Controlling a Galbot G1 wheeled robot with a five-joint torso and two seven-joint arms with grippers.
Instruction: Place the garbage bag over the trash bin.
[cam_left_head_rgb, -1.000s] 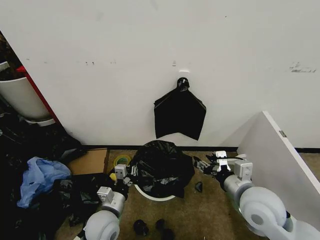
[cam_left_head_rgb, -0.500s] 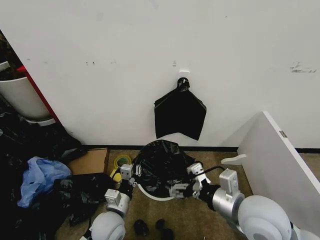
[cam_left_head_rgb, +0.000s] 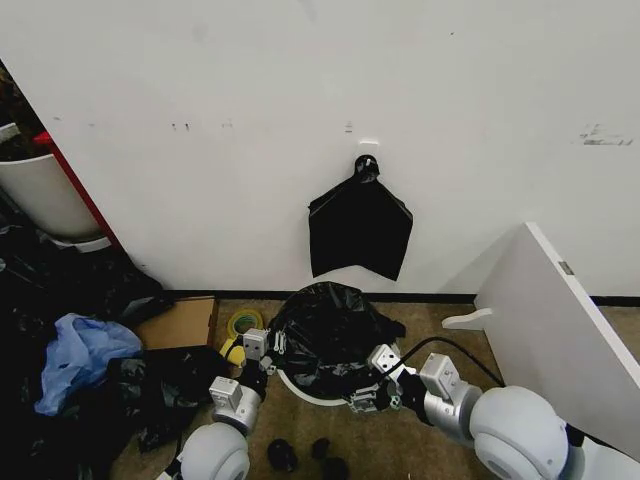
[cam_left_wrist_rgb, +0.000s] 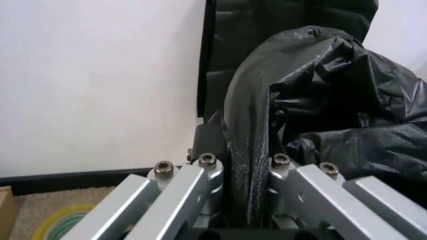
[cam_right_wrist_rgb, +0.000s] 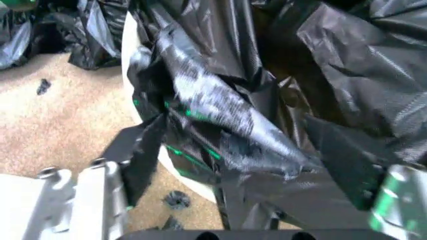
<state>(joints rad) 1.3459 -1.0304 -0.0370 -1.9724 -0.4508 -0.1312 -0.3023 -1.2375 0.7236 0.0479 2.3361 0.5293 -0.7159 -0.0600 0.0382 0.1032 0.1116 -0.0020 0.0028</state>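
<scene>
Garbage bag (cam_left_head_rgb: 325, 335) drapes over most of trash bin (cam_left_head_rgb: 312, 392) by the wall; left gripper (cam_left_wrist_rgb: 248, 172) pinches a fold, right gripper (cam_right_wrist_rgb: 247, 200) spread round loose film; near rim uncovered.

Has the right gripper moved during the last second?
Yes. The right gripper swung from beside the white board leftward and nearer, to the garbage bag's front.

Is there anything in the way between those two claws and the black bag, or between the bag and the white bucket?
Nothing visible. The left gripper is clamped on a fold of the garbage bag, the right gripper is open around its film, and the bag already drapes over the trash bin.
</scene>
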